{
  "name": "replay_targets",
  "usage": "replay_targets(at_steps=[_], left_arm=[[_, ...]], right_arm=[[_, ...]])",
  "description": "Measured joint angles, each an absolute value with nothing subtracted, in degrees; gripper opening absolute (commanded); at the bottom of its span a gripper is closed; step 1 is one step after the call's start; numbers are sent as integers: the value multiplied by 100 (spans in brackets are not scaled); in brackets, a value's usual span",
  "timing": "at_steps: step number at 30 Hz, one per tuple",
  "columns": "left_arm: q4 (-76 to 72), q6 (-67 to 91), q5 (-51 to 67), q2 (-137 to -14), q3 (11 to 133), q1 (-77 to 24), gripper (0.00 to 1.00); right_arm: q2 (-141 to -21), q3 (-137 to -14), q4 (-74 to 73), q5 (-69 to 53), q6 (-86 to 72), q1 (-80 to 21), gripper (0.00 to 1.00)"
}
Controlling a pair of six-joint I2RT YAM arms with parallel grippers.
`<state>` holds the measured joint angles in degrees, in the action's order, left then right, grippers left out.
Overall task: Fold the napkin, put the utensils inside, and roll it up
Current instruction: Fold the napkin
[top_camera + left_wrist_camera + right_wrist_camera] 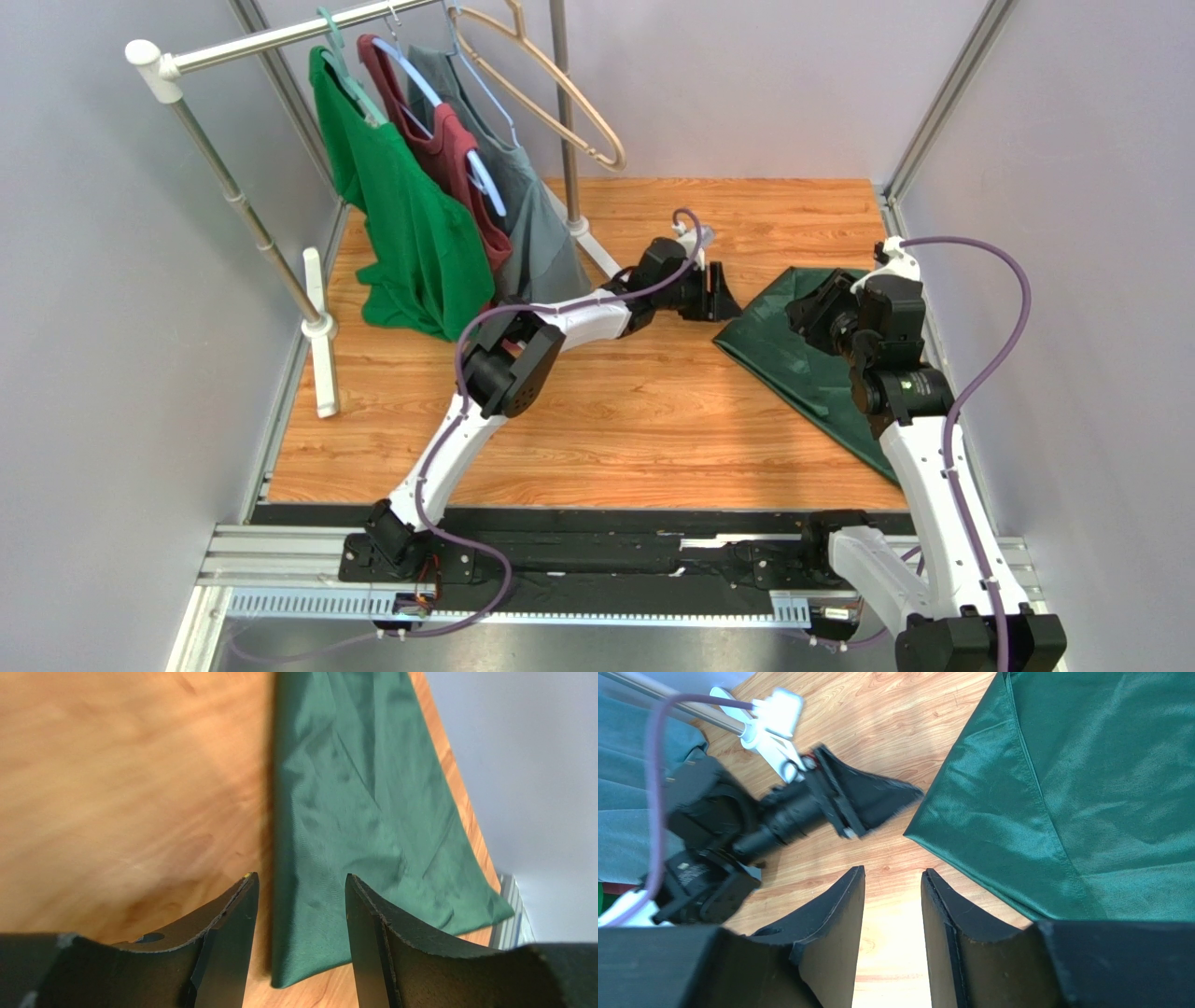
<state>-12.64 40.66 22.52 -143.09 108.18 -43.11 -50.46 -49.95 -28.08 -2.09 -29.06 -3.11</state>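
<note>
My left gripper (298, 878) and right gripper (892, 871) gaped empty beside the napkin (802, 367), apparently folded into a triangle at the table's (603, 420) three o'clock; with no fork seen, placing and rolling remained.

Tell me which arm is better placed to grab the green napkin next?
Probably left: the left gripper is open, with the napkin corner framed between its jaws. The right gripper is open over the bare table beside it.
</note>
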Motion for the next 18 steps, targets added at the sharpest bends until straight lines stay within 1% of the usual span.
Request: replay_targets(at_steps=[6,16,18], left_arm=[[-1087,4200,2519,-14553,11000,-4442,59],[-888,4359,2508,-14755,11443,-4383,59],[-832,4394,2506,-14851,11542,-4377,57]], right_arm=[[-5076,-4984,-2738,-270,-2899,-292,39],[-5137,-4952,-2602,-454,-2902,-292,39],[-5137,-4952,-2587,-482,-2902,-292,39]])
